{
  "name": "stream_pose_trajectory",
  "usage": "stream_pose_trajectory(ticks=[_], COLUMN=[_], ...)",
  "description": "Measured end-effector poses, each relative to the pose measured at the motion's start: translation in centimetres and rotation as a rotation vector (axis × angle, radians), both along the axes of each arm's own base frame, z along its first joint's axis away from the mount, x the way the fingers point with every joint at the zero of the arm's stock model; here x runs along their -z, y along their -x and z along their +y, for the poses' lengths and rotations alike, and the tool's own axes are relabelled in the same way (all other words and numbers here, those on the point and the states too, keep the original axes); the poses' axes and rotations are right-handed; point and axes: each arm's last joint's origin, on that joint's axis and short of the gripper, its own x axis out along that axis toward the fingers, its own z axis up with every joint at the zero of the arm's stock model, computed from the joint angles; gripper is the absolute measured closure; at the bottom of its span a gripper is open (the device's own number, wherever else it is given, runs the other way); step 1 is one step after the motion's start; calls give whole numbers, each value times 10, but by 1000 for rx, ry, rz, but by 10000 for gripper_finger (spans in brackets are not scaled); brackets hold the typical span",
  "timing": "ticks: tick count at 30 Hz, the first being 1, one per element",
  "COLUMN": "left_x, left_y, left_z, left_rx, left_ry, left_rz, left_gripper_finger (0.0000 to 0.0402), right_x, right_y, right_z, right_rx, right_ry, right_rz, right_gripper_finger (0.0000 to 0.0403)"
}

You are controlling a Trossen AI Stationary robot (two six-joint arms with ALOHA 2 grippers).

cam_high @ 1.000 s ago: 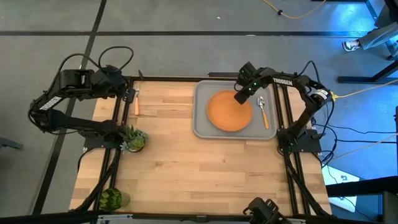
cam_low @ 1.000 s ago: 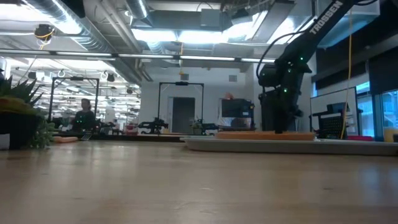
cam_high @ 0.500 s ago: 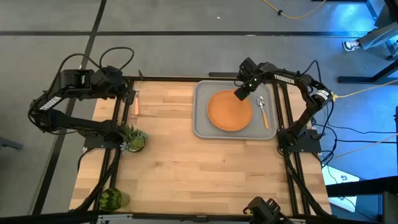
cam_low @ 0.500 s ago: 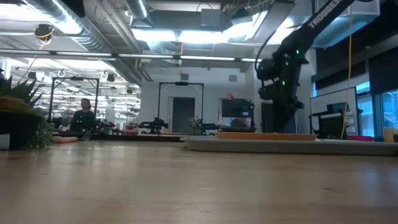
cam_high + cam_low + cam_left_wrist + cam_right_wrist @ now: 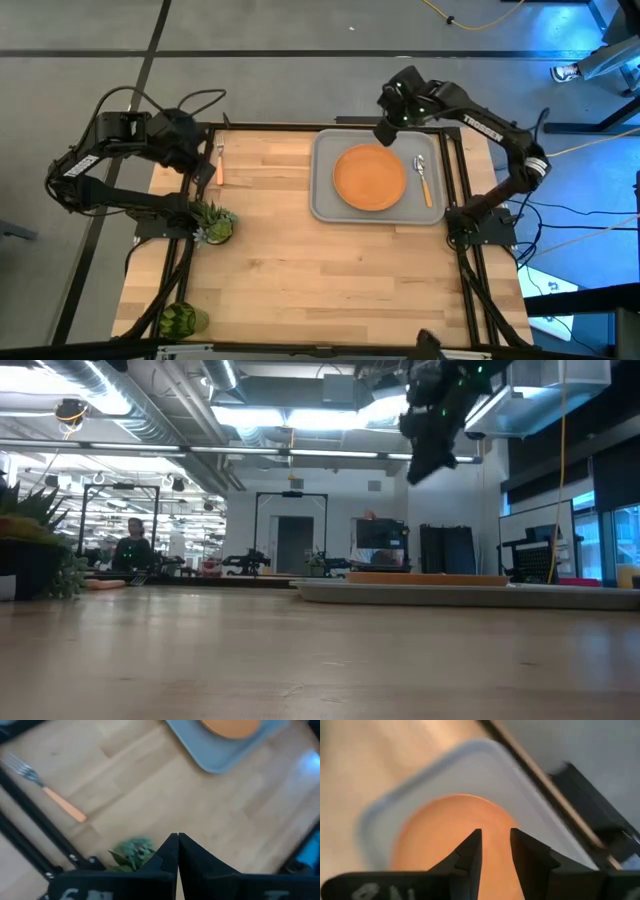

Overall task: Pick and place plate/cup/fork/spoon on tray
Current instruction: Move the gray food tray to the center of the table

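The orange plate [image 5: 369, 178] lies flat in the grey tray [image 5: 330, 205] at the table's far right, and the spoon [image 5: 424, 178] lies in the tray beside it. The fork [image 5: 220, 165] lies on the table at the far left. The green cup [image 5: 180, 320] stands at the near left corner. My right gripper [image 5: 385, 130] hangs high above the tray's far edge, slightly open and empty [image 5: 495, 832]. My left gripper [image 5: 197, 155] is shut and empty [image 5: 177, 836], above the table next to the fork.
A spiky potted plant [image 5: 212, 222] stands near the table's left edge, between the fork and the cup. Bare wood fills the table's middle and near half. Black frame rails [image 5: 455, 175] run along the tray's right side.
My right gripper has risen from just above the plate's far rim to high over the tray and gone toward the table's far edge. The plate stays flat in the tray.
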Motion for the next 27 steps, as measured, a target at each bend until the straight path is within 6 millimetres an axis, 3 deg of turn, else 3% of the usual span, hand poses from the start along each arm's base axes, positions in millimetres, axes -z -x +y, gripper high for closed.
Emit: stream_pose_trajectory(ticks=[4, 11, 14, 18, 27], left_x=[0, 0, 0, 0, 0], left_y=[-1, -1, -1, -1, -1], left_z=[-2, -2, -2, -2, -2], left_rx=[64, 90, 91, 91, 91], left_ry=[-13, -35, -36, -36, -37], left_rz=[3, 8, 8, 8, 7], left_gripper_finger=[401, 401, 401, 401, 401], right_x=[-4, 11, 17, 36, 103], right_y=[-9, -34, -38, -29, -7], right_z=[31, 89, 105, 119, 129], right_rx=[-166, -335, -268, -104, 161], right_ry=[-72, -75, -35, -115, -202], right_rz=[-11, 117, 190, 352, 567], right_gripper_finger=[297, 297, 297, 297, 297])
